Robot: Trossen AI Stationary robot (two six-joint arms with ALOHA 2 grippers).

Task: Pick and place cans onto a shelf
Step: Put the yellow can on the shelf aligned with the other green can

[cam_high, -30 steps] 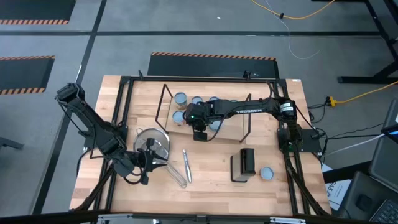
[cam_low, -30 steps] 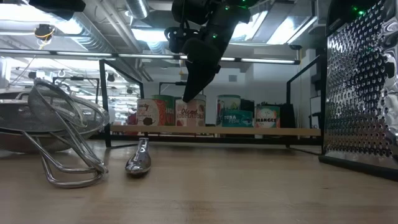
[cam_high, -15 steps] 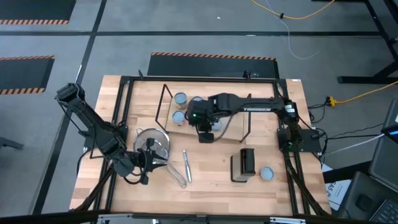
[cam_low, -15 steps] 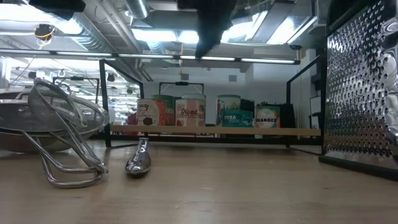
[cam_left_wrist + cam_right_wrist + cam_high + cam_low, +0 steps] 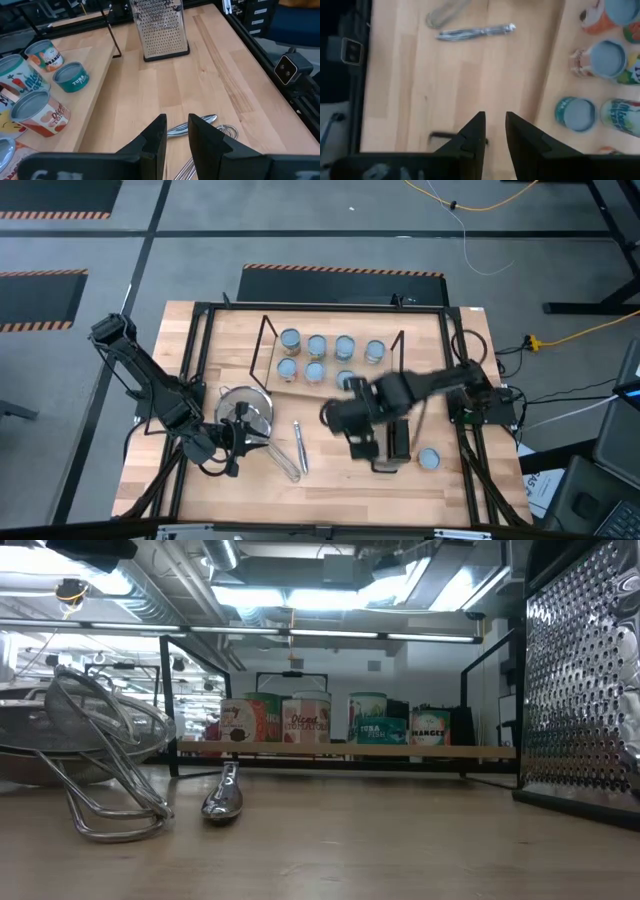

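Observation:
Several cans (image 5: pixel 317 344) stand upright on the shelf (image 5: pixel 300 383), a light board with black wire ends, at the table's far middle. They also show in the low view (image 5: pixel 306 720) and the right wrist view (image 5: pixel 602 60). One more can (image 5: pixel 428 459) stands on the table at the near right. My right gripper (image 5: pixel 357 442) hangs part open and empty above the table, between the shelf and the near edge; its fingers show in its wrist view (image 5: pixel 494 135). My left gripper (image 5: pixel 235 442) waits part open and empty by the strainer (image 5: pixel 245 410).
A metal grater (image 5: pixel 392 445) stands just right of my right gripper and fills the right of the low view (image 5: pixel 580 670). A spoon (image 5: pixel 299 445) lies on the table between the strainer and the grater. A black frame (image 5: pixel 200 310) runs round the tabletop.
My right gripper has risen from the cans on the shelf, going up out of the low view. It has then swung toward the table's near edge and a little to the right, ending beside the grater. The cans on the shelf have stayed in place.

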